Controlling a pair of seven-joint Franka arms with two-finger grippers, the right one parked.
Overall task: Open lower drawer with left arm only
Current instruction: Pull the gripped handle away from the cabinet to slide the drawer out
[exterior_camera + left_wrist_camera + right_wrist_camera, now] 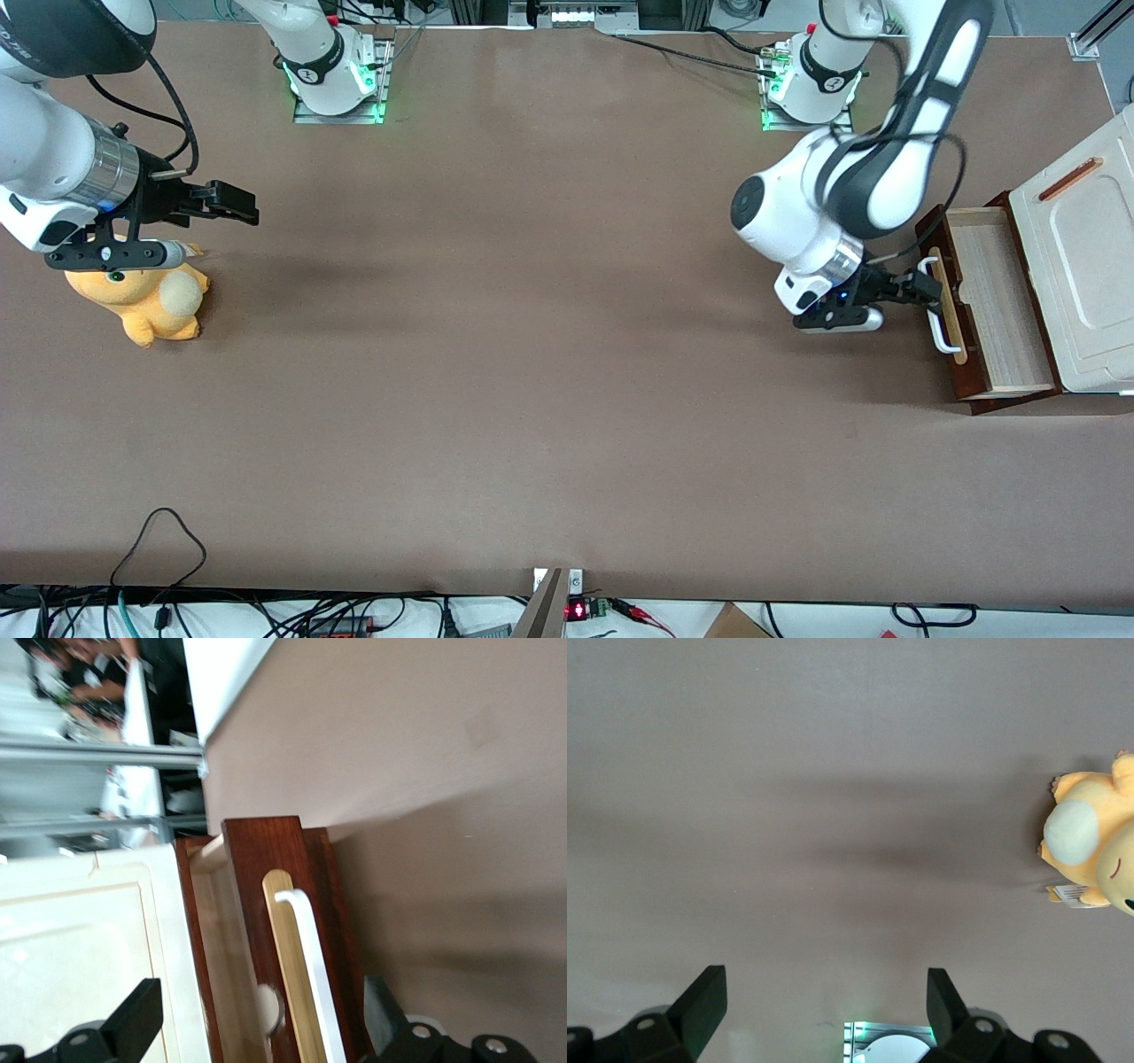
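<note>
Lower drawer: I am seeing the lower drawer (997,301) already standing partly out of the cream-white cabinet (1085,266), at the working arm's end of the table (532,354); its light wood inside is showing, and so is its dark red-brown front.

Handle: The white bar handle (941,306) is running along the pale tan strip (291,974) on the drawer front, facing the left arm (850,204).

Gripper: I am holding the gripper (926,291) right at the handle; in the wrist view its two black fingers (133,1019) are standing apart, one to each side of the drawer front and bar, and I cannot make out any clamping contact.

Step in hand: I judge that I am letting go of the bar and leaving the drawer where it is.

Doing it well: I am planning to keep the fingers wide apart as I move away from the handle, since a skewed move could catch the bar. I am wanting the bar well clear of the fingers, so the drawer is not shifting.

Risk: The cabinet looks light; a jerk could be dragging the whole unit across the table, so I am favouring a clean release.

Progress: I am judging it roughly half open.
</note>
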